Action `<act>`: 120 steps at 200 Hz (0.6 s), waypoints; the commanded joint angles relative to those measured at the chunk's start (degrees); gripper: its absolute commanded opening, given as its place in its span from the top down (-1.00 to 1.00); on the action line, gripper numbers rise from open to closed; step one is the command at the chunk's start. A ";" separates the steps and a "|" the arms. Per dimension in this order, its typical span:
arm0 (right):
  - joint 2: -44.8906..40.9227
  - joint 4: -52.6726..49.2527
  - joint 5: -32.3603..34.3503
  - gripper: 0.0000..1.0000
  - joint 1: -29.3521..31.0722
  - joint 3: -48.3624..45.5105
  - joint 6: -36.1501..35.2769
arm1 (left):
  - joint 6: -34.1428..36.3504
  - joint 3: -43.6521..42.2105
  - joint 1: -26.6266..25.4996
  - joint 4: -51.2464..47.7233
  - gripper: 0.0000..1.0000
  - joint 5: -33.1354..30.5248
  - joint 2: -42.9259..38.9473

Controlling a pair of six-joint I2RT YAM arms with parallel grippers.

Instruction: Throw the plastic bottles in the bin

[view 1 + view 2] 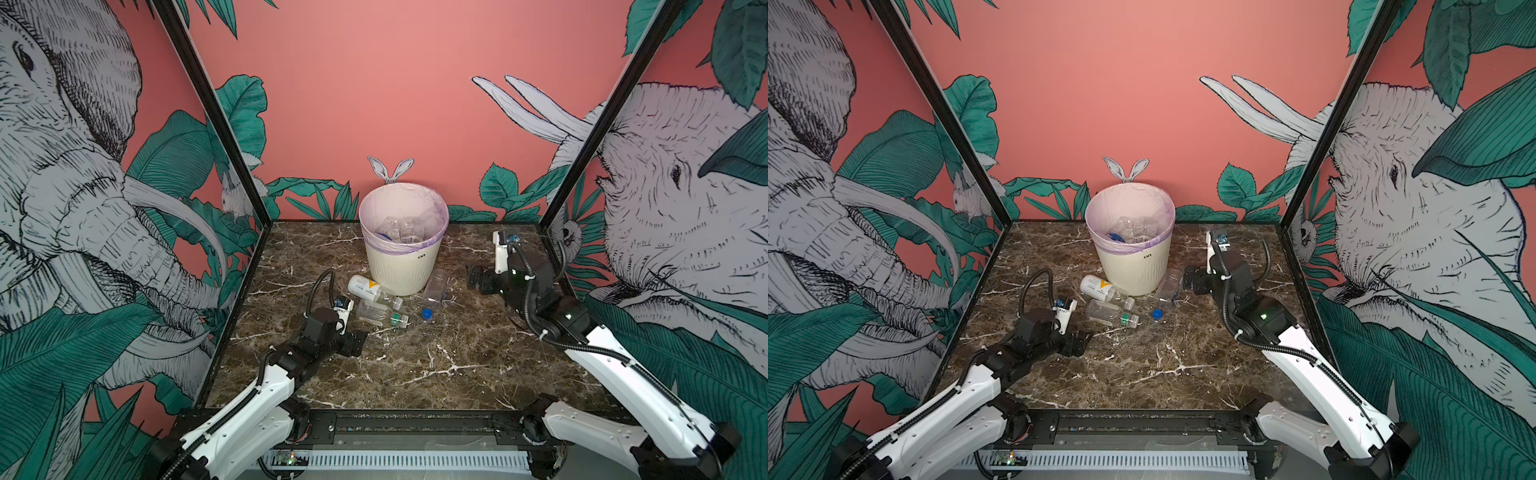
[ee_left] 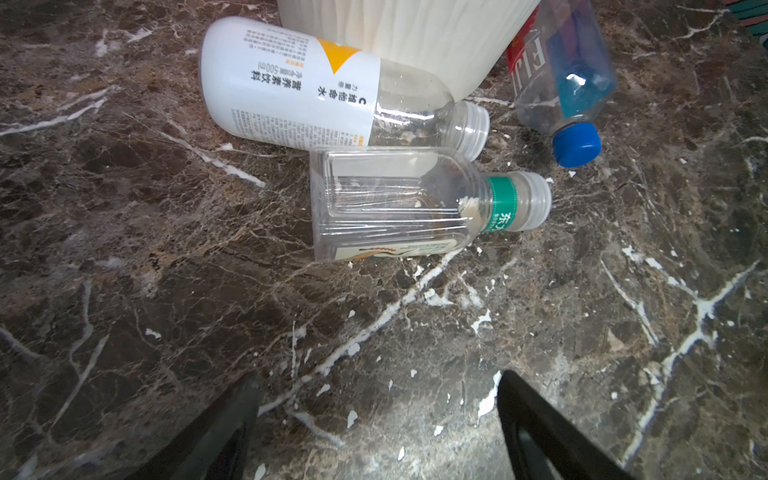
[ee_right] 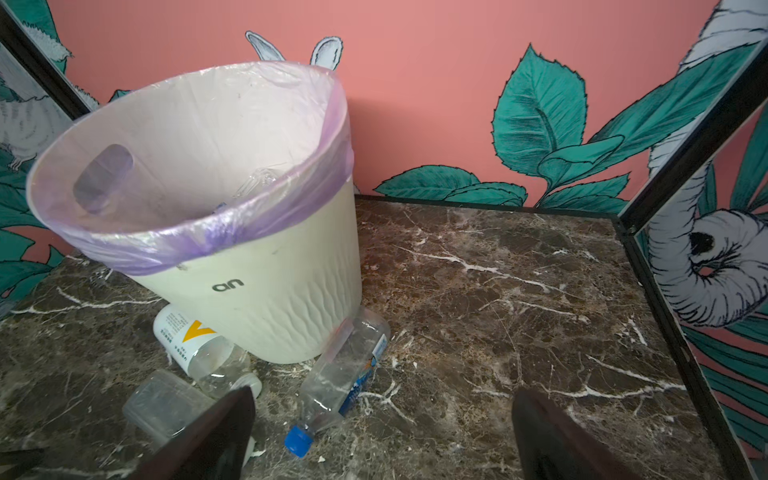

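Checking the wrist views, I find left gripper point(image 2: 380, 419) and right gripper point(image 3: 386, 436) spread wide, holding nothing. Three bottles point(image 2: 390, 208) lie on the worktop point(image 2: 124, 291) just ahead of left gripper, beside the bin point(image 1: 401, 270).

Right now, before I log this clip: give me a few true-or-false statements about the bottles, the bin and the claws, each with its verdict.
1. Three bottles lie on the table by the bin: a white-labelled bottle, a green-banded bottle and a blue-capped bottle. True.
2. The bin is tipped over. False: it stands upright.
3. The left claw grips the green-banded bottle. False: it is open and empty, short of that bottle.
4. The bin already contains clear bottles. True.
5. The right claw is open and holds nothing. True.
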 commanded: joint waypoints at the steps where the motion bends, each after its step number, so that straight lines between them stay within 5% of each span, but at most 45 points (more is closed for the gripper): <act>1: -4.11 -2.13 2.40 -0.98 -0.61 -7.24 2.64 | -0.02 3.97 -0.19 -1.15 -0.82 -0.18 1.36; 52: -12.57 -6.80 2.55 -0.98 -2.09 -20.05 6.79 | 0.08 11.38 -0.13 -3.51 -0.84 0.81 8.56; 120: -23.38 -6.40 1.73 -0.97 -3.87 -30.95 10.44 | 0.32 12.33 -0.12 5.49 -0.84 3.19 18.32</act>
